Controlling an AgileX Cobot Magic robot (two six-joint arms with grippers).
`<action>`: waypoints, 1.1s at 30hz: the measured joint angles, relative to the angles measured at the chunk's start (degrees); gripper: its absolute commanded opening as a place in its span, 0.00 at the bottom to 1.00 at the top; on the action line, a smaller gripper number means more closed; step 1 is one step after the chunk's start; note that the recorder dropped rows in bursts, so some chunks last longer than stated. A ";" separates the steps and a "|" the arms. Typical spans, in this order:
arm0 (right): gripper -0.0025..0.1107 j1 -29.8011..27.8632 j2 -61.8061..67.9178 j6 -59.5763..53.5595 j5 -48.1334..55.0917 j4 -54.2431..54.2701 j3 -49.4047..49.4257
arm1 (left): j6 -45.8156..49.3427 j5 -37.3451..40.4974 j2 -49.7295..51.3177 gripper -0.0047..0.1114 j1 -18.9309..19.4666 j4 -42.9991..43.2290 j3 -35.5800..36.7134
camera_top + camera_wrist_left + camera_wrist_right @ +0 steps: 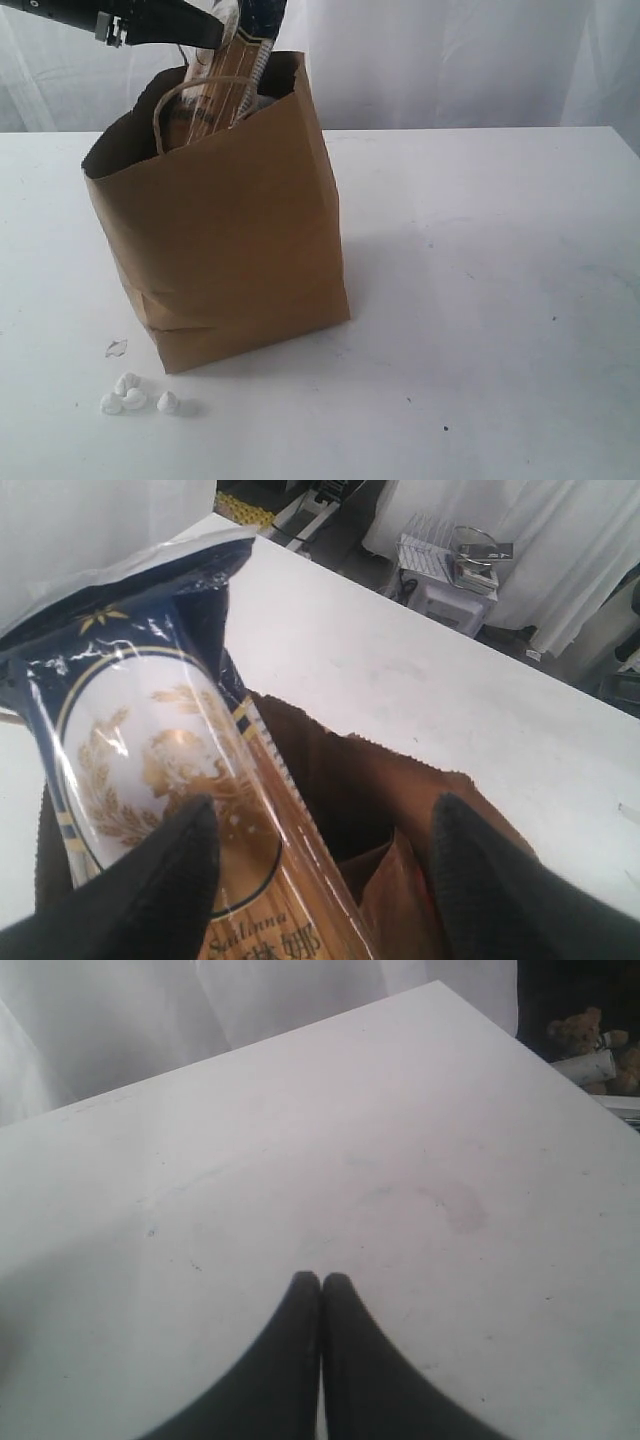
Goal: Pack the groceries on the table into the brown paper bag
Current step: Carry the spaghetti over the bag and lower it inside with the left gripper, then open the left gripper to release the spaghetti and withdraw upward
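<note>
The brown paper bag (230, 230) stands open on the white table (480, 300), left of centre. The long spaghetti packet (235, 70) stands in it, its top poking out above the rim. My left gripper (205, 32) hovers over the bag mouth. In the left wrist view this gripper (325, 825) is open; the spaghetti packet (170, 750) lies against one finger, nothing is clamped. A brown pouch (395, 905) shows down inside the bag (340, 770). Small white lumps (135, 395) lie on the table in front of the bag. My right gripper (321, 1280) is shut on nothing, over bare table (400, 1160).
A tiny clear scrap (116, 348) lies by the bag's front left corner. White curtains (450, 60) hang behind the table. A stand with equipment (455, 575) sits beyond the table's far edge in the left wrist view.
</note>
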 measured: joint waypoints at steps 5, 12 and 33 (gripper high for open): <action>0.02 0.00 0.00 0.00 0.00 0.00 0.00 | 0.00 0.04 0.00 0.60 0.00 0.00 0.00; 0.02 0.00 0.00 0.00 0.00 0.00 0.00 | 0.00 0.04 0.00 0.60 0.00 0.00 0.00; 0.02 0.00 0.00 0.00 0.00 0.00 0.00 | 0.33 -6.69 -3.09 0.60 0.00 0.25 0.00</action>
